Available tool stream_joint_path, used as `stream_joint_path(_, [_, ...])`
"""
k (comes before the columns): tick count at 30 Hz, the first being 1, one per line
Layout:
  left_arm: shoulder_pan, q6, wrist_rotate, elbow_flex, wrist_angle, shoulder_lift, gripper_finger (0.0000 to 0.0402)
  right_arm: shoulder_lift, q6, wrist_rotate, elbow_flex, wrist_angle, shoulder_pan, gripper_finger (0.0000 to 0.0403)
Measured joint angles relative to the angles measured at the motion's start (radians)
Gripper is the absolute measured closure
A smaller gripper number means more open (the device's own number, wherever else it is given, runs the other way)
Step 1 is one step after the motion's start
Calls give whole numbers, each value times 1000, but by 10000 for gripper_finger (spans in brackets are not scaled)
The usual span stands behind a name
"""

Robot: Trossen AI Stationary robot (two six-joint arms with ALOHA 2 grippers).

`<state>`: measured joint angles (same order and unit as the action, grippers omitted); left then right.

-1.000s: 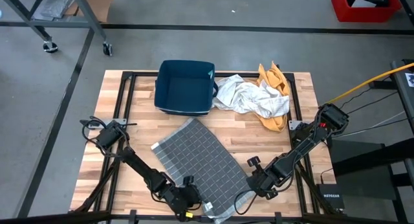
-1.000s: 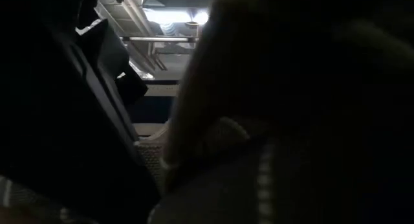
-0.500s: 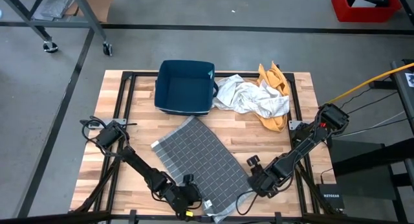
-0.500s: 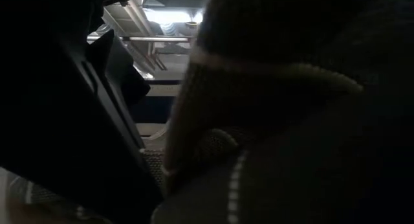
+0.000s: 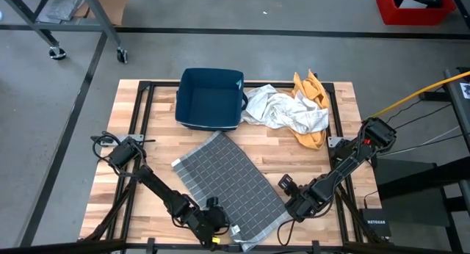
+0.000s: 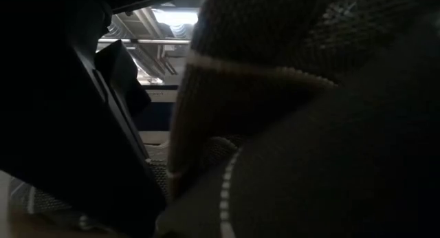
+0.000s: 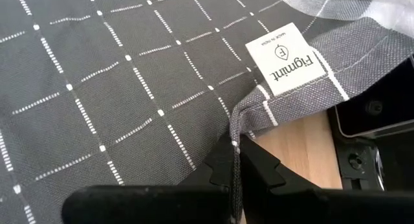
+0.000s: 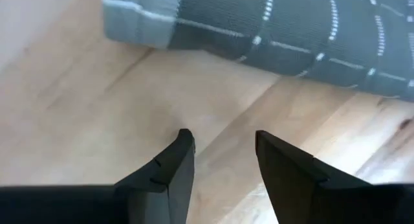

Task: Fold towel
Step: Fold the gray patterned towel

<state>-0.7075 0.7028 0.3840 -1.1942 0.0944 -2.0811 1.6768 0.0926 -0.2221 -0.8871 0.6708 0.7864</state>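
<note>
Grey towel point(image 5: 229, 186) pinched by left hand point(image 5: 218, 219), right hand point(image 8: 220, 160) open

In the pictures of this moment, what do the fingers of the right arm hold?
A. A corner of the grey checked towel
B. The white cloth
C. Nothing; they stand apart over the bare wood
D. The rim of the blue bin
C: in the right wrist view the right gripper has its fingers apart over bare table wood, and the grey towel lies ahead of them, untouched.
</note>
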Motion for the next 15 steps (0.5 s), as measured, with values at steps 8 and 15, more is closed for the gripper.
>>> stream_joint_path(8, [15,5,-1,0,-2,0,399,2,3,-131,-115,62,-2,233])
stream_joint_path(15, [21,-2,-3,1,-3,0,398,2,-274,68,-155,64,-2,233])
